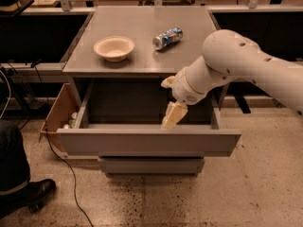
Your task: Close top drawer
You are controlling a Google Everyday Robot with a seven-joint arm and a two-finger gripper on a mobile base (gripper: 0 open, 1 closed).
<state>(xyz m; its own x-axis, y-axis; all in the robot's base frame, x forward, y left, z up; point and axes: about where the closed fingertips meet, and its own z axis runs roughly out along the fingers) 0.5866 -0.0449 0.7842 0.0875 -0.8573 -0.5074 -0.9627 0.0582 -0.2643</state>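
Observation:
The top drawer [147, 142] of the grey cabinet stands pulled far out, its flat handle-less front facing me and its inside dark. My gripper [171, 117] hangs from the white arm [236, 63], which reaches in from the right. It points down into the open drawer, just behind the front panel and a little right of its middle. It holds nothing that I can see.
On the cabinet top [147, 32] sit a cream bowl [114, 48] and a silver-blue can [167, 37] lying on its side. A lower drawer [151, 165] shows below. A cardboard box [59, 117] stands at the left, a person's shoe [33, 195] and a cable [66, 174] on the floor.

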